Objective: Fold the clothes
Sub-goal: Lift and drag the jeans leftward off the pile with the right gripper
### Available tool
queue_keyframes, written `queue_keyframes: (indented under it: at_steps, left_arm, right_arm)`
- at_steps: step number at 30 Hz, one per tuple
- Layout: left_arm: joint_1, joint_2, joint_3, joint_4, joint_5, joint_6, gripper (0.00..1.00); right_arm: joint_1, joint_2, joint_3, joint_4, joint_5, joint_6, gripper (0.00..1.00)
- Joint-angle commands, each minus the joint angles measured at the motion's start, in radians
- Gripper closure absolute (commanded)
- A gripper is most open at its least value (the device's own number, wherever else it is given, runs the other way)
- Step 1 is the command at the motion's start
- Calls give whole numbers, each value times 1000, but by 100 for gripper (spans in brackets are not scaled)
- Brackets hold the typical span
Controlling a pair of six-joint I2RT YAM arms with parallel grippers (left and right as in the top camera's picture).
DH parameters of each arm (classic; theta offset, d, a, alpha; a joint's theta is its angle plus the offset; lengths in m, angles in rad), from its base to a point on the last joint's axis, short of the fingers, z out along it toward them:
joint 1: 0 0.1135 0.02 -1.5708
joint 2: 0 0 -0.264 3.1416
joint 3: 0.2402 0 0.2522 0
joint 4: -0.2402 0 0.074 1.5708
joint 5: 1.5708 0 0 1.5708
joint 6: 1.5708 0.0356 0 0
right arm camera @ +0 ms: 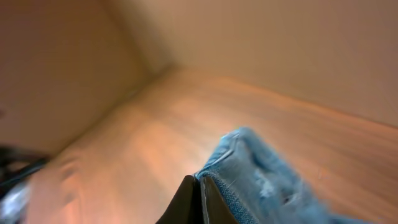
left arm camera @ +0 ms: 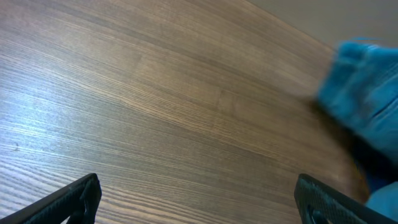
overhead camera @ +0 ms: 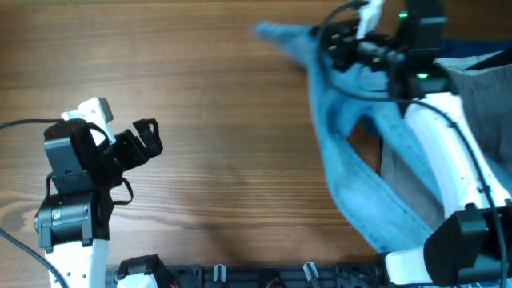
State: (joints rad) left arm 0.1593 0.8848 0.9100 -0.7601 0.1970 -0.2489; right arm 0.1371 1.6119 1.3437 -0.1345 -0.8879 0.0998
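Operator: jeans (overhead camera: 352,168) position?
Recorder: light blue denim, right side of the wooden table (overhead camera: 224,96). One end is raised at the far edge and the rest trails toward the near edge, motion-blurred. Grey garment (overhead camera: 480,88) lies just beside it, further right.
Operator: jaws?
Recorder: right gripper (right arm camera: 200,198) pressed together, pinching a stitched denim edge. Left gripper (left arm camera: 198,200) spread wide over bare wood, well apart from the cloth.
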Motion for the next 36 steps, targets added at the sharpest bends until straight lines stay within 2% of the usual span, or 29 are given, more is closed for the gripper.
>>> queue_keyframes:
  at_steps: [1,12,13,14,16,17,18,24,31,36]
  left_arm:
    - [6,0,21,-1,16,5,0]
    - [6,0,21,-1,16,5,0]
    - [6,0,21,-1,16,5,0]
    - [6,0,21,-1,16,5,0]
    - [6,0,21,-1,16,5,0]
    - [6,0,21,-1,16,5,0]
    - [6,0,21,-1,16,5,0]
    - [6,0,21,-1,16,5,0]
    - [6,0,21,27,16,5,0]
    - [6,34,21,68,68,-16,0]
  right_arm:
    - [118,19,29,17,-82,-22,96]
    - [363,119,29,-40,-47,-37,94]
    - [372,120,29,-53,-40,-54,88]
    - [383,120,29,-79,-14,-71,66]
    - [386,120,29,-117,29,-74,33]
    - [386,120,29,-133,40,-74,7]
    - [382,120,29,-150,63,-74,0]
    - [324,116,29,-258,354,-13,0]
    - [196,68,29,-561,702,25,0]
    - [109,24,29,-777,972,118,0]
